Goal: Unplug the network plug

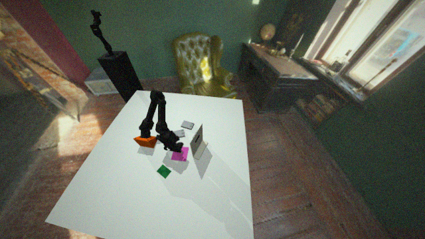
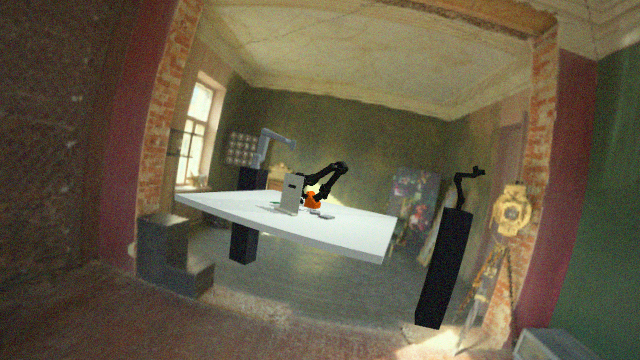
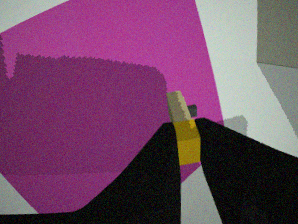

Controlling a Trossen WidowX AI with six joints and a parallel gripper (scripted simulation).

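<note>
Above the flat magenta square marker (image 3: 100,76) on the white tabletop (image 1: 109,199), we hold our black parallel-jaw gripper (image 3: 188,137) pointing downward, its jaws clamped on the small yellow network plug with a tan tip (image 3: 185,136). From the wrist view, the plug sits pinched between the two dark fingers, its tan end jutting out past them, over the right-hand edge of the magenta square. Our gripper's shadow falls dark across much of that square. Whether the plug touches the tabletop, we cannot tell.

From the top view, our black jointed arm (image 1: 156,116) rises from its orange base (image 1: 145,141) and bends down toward the square. Just beside the square stands the grey upright panel (image 1: 197,139), its dark socket slot facing us. A small green square patch (image 1: 164,171) lies near the magenta one, below it in that view.
</note>
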